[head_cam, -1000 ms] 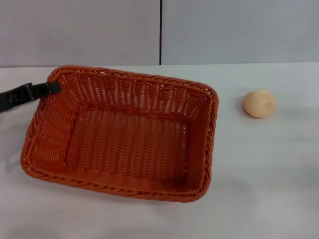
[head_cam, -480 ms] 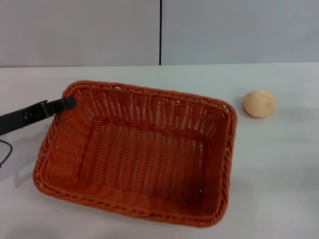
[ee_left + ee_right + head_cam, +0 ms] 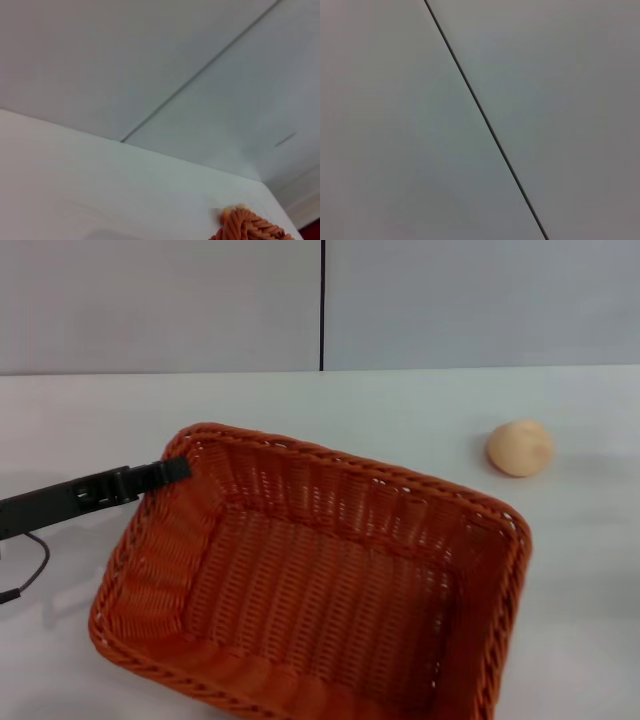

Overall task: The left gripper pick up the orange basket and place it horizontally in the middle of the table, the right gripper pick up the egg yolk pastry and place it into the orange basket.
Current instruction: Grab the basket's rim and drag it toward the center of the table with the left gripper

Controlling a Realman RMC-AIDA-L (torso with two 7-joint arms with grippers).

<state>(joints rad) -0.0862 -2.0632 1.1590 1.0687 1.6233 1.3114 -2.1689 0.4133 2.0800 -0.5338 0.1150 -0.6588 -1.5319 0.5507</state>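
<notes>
Left end effector (image 3: 172, 471) clamps the skewed orange basket (image 3: 320, 585) at its far-left corner; egg yolk pastry (image 3: 520, 448) sits far right

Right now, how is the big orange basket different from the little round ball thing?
The orange basket is large, rectangular and woven; the egg yolk pastry is small, round and smooth. The basket is deep orange, the pastry pale golden. The left gripper is at the basket's rim, while nothing touches the pastry. Both are over the white table.
</notes>
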